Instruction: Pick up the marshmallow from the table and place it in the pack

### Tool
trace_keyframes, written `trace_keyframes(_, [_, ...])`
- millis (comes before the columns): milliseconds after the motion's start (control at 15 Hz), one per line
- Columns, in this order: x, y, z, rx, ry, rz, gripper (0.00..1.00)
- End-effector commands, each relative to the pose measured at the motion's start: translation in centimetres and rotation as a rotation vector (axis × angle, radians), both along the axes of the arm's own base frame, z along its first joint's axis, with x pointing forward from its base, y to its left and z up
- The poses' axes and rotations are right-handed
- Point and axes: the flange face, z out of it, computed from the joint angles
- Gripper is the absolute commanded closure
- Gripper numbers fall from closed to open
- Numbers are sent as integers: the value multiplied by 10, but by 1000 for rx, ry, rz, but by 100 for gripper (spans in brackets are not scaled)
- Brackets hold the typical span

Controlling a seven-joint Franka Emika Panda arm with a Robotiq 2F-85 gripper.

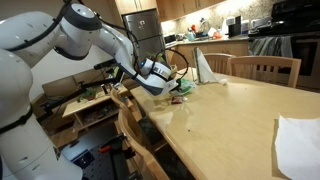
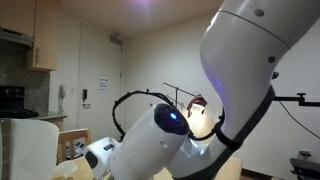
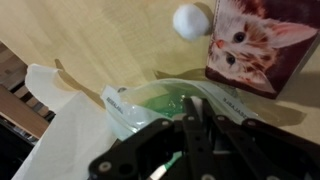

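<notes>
White marshmallow [image 3: 190, 20] sits beside the cat box [image 3: 265, 45], tabletop [image 3: 110, 40] open toward the pack [image 3: 150, 105].

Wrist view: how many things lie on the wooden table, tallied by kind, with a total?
White round marshmallow: 1
Clear green-tinted plastic pack: 1
Kitten-print box: 1
White crumpled sheet: 1
Total: 4

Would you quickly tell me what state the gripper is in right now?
Gripper: closed, fingers nearly together over the pack, a small white piece held between them; the marshmallow lies on the table.
</notes>
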Motion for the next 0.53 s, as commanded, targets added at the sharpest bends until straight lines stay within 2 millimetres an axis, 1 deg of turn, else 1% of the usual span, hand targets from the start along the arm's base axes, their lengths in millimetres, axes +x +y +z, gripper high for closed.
trace_keyframes(0, [-1,0,-2,-1,2,0,90])
trace_keyframes(267, [-1,0,-2,-1,4,1,90])
trace_keyframes(467, [6,11,-2,0,-19,34,90])
